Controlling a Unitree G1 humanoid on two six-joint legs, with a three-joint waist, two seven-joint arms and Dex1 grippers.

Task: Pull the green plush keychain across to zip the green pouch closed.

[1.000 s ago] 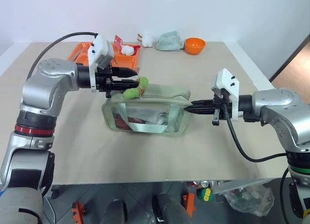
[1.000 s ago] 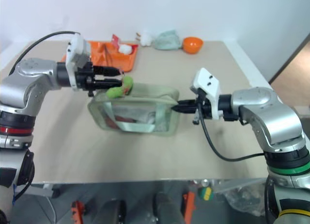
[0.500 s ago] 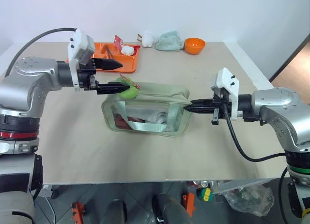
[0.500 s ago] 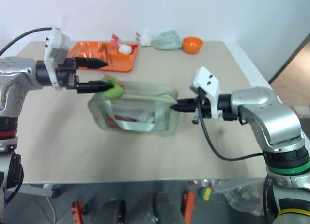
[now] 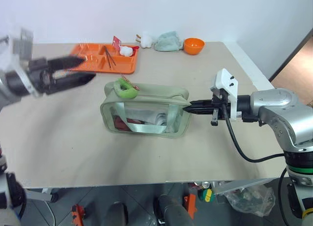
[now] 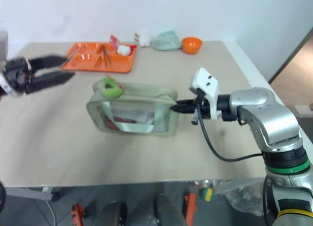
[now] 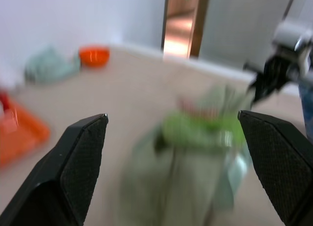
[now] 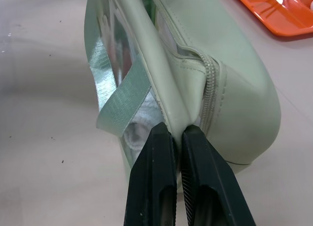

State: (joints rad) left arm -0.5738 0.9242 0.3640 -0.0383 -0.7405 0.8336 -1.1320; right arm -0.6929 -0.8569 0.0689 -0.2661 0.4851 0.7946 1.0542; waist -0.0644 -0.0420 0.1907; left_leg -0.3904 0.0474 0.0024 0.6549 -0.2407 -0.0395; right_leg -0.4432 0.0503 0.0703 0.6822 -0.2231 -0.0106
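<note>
We are pinching the end seam of the green pouch with our right pincer, its two black fingers pressed tight together on the fold of fabric beside the zipper's end. Our left pincer is hanging wide apart and empty, well off to the pouch's tray-ward side. The green plush keychain is lying on the pouch's top corner farthest from the right pincer, touching nothing else.

What could go wrong: the pinch is catching only a thin fold, so a pull could slip the fabric free and let the whole pouch slide along the bench. The soft top could also buckle under the zipper (it is sagging a little already) and jam the slider.

The pouch is boxy, matte sage cloth with glossy clear side panels and a woven strap; the zipper teeth are running down its rounded end. The keychain is fuzzy, rounded and bright lime, squashy to grip.
</note>
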